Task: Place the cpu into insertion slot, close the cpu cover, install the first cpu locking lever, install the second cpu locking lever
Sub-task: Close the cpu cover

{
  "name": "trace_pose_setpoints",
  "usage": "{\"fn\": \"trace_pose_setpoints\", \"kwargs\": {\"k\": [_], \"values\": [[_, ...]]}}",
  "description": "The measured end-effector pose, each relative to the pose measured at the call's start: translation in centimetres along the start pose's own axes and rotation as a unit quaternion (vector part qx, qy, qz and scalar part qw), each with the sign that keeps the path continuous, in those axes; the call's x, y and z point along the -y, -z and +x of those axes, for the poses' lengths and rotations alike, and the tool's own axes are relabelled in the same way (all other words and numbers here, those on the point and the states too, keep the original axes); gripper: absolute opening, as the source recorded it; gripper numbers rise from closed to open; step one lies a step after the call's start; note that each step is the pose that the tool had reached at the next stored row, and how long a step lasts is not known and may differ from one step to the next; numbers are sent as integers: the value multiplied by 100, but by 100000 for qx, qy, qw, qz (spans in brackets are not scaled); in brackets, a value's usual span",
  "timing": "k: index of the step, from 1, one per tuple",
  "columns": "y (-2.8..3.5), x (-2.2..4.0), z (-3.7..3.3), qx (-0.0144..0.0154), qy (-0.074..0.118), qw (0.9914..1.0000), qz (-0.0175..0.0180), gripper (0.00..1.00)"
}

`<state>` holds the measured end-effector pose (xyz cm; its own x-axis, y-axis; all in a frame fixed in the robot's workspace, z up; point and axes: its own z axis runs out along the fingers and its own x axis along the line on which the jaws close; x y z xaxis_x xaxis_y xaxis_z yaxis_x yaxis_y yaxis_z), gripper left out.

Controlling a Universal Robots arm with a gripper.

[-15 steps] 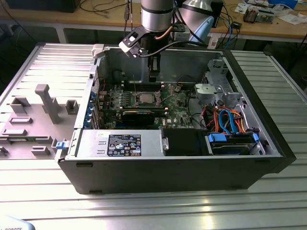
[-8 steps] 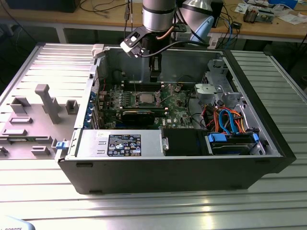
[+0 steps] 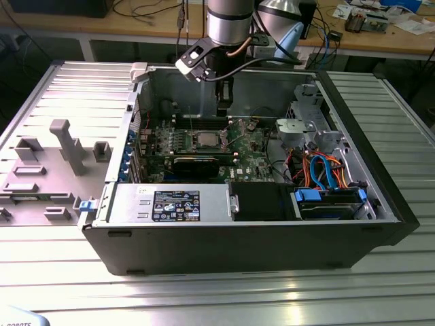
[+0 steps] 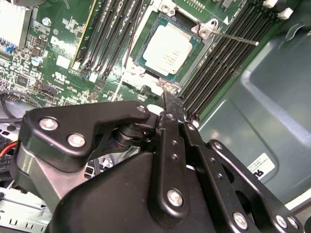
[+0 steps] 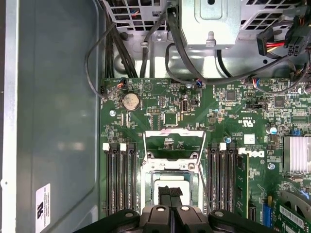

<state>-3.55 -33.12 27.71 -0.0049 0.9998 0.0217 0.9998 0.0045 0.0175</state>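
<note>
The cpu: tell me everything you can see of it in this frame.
The small flat square chip with a silvery-grey metal top lies flat in the square metal-rimmed socket on the green board, between rows of black memory slots. The thin silvery cover frame is swung open, leaving its top bare. The shut black end effector hangs close by.

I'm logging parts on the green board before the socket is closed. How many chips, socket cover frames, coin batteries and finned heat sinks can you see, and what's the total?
Chip: 1
Cover frame: 1
Coin battery: 1
Finned heat sink: 1
Total: 4
</note>
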Motion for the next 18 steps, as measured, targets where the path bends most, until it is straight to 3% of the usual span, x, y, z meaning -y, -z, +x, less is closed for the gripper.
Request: {"fn": "trace_pose_setpoints", "kwargs": {"k": [10, 18], "values": [[-1, -23, 0, -3, -5, 100000, 1, 11], [-1, -84, -1, -1, 0, 100000, 0, 11]]}}
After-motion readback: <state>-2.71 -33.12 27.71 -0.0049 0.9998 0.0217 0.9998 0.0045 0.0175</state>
